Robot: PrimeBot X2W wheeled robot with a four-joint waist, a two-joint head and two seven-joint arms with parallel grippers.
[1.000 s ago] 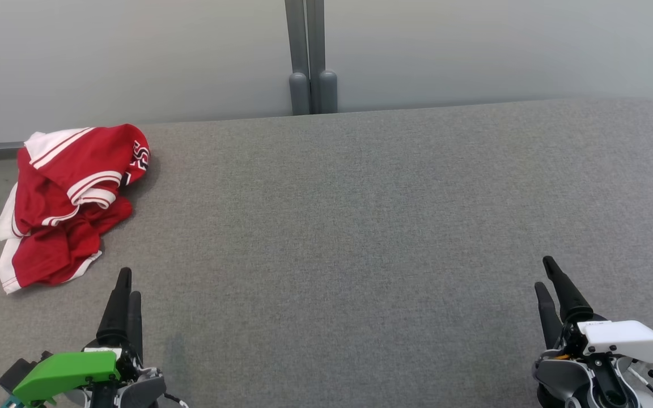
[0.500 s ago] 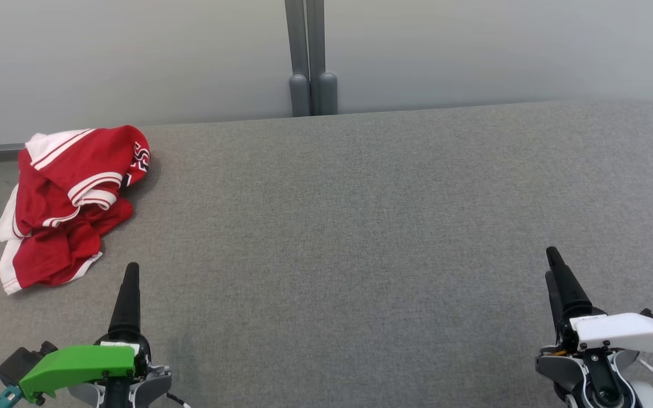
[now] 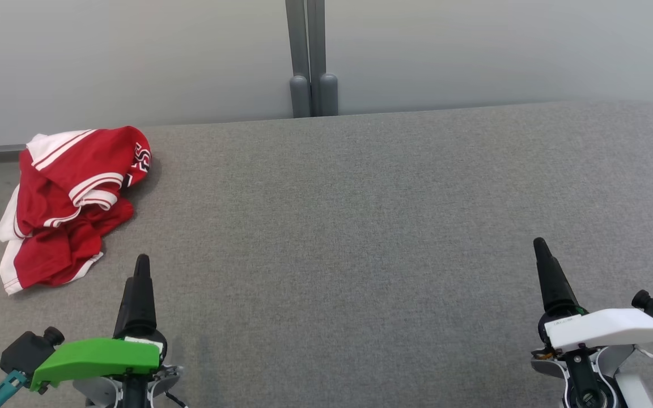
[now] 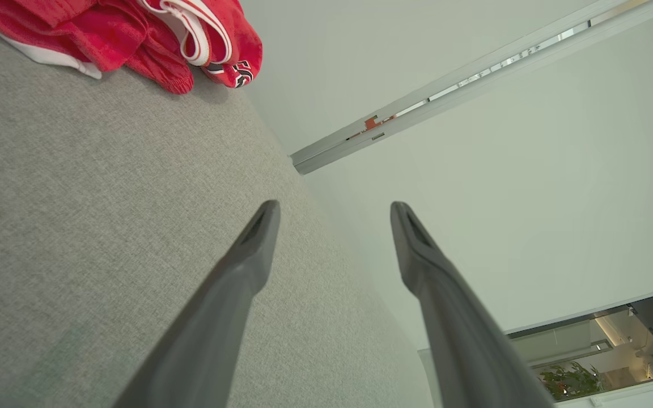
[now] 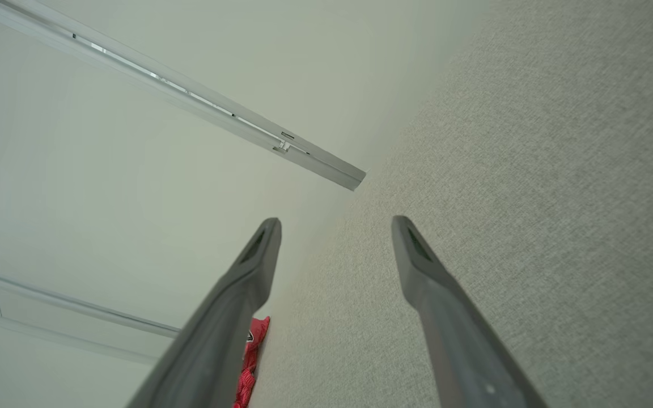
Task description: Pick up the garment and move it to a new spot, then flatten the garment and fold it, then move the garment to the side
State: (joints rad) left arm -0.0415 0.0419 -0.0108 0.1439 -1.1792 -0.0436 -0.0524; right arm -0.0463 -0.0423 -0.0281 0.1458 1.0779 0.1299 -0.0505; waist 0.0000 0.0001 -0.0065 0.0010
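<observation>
**Crumpled garment at the far left, both grippers wide and empty**

Here's the red garment (image 3: 68, 201), white stripes and all, lying in a crumpled heap at the far left corner of the grey cloth-covered table (image 3: 360, 226). A white hem reaches out to the table's left edge. Some dark lettering peeks from a fold on the heap's far right side.

At the near left is the left gripper (image 3: 138, 271), with a green cover behind its dark fingers. The tips point toward the far side, and it hovers just to the near right of the heap, clear of the cloth. From the left wrist view the two fingers are spread wide with only air between them, and the garment lies ahead and off to one side.

The right gripper (image 3: 542, 249), with its white cover, is at the near right, well apart from the garment and pointing far as well. The right wrist view has its fingers spread wide too, gripping nothing, with a sliver of red beyond one finger.

Behind the table stands a pale wall, with a grey post (image 3: 310, 56) at its middle.
</observation>
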